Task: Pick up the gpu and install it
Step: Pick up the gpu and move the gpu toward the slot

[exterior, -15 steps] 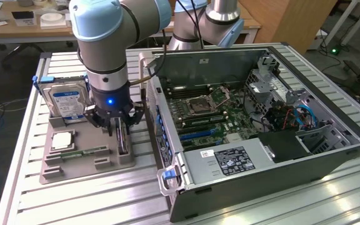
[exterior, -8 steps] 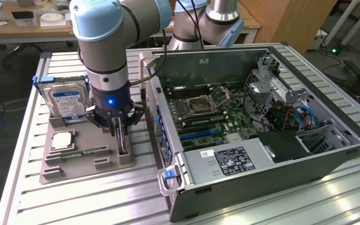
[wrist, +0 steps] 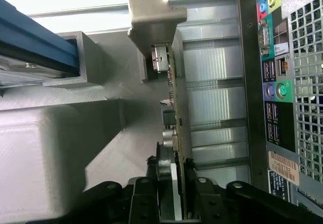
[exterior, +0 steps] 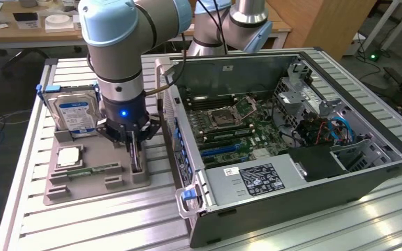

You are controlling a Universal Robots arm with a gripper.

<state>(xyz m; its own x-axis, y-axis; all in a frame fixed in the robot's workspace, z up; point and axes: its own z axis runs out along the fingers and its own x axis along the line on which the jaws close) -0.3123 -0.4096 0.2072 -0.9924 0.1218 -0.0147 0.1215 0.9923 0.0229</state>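
Gripped gpu [wrist: 179, 113] between clenched fingers [wrist: 146, 199], upright in holder [exterior: 82, 188] on tabletop [exterior: 117, 225]; not yet lifted, nor installed in case [exterior: 368, 172].

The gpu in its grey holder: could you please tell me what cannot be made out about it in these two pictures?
1. Wrist view: the gpu is seen edge-on, so both its faces are hidden.
2. Exterior view: the hand and the arm above it cover most of the gpu.
3. Exterior view: the grey holder hides the edge on which the gpu stands.
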